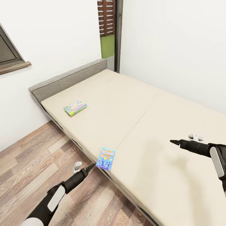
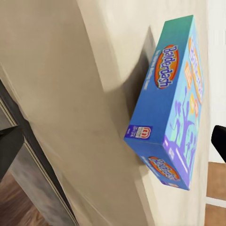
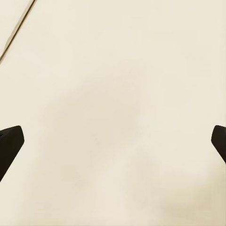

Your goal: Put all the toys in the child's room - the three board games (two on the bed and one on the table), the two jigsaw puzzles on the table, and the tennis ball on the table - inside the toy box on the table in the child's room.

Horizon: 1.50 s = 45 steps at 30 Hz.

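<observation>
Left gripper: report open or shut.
Open. The left gripper has its fingertips spread wide at the wrist view's edges, with the blue board game between them, ungrasped.

The bed (image 1: 131,103) has a beige sheet, a dark grey frame and a low grey headboard (image 1: 67,80) against the white wall. A thin seam runs along the middle of the sheet. Two game boxes lie flat on it, well apart. A green-edged box (image 1: 75,108) rests near the headboard end, close to the floor-side edge. A blue box (image 1: 105,158) sits right at that same edge, about midway along. The bed stands on a wood-plank floor (image 1: 37,157).
</observation>
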{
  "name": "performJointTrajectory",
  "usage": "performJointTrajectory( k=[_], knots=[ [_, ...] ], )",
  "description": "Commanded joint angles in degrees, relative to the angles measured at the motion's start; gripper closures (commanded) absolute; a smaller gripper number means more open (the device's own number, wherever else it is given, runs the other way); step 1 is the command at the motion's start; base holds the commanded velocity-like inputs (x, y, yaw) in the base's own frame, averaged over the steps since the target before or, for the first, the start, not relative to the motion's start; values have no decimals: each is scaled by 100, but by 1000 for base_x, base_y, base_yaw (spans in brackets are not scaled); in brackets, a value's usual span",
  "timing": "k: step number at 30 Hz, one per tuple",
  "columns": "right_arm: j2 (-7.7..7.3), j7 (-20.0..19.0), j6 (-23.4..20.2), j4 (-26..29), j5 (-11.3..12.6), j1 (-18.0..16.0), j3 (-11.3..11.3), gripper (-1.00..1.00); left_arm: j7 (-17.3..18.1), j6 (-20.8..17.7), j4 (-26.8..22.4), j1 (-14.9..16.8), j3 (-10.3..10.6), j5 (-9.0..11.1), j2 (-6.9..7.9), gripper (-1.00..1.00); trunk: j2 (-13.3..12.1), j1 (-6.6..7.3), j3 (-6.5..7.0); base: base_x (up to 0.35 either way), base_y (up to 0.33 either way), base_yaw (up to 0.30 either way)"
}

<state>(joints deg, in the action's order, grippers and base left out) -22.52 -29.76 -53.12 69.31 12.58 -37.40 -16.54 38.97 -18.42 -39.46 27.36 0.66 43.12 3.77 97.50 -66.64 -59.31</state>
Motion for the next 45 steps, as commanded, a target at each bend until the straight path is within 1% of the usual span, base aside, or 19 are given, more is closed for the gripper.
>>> performJointTrajectory(
  k=[1,11,30,45],
  knots=[
    [1,-21,-32,2,-1,-4,-10,-100,4,-24,0,12,8,59,1,-100,2,0,-4,0,0,0],
    [2,-21,-28,3,-2,-4,-12,-100,78,61,0,43,18,67,9,-100,2,0,-8,0,0,0],
    [2,-21,-31,3,0,-4,-8,-100,384,100,-8,57,38,56,26,-100,2,0,-9,0,0,-20],
    [-5,-21,-31,3,-1,-4,-13,-100,375,86,15,54,41,59,15,-100,2,0,-9,0,0,-80]
  ],
)
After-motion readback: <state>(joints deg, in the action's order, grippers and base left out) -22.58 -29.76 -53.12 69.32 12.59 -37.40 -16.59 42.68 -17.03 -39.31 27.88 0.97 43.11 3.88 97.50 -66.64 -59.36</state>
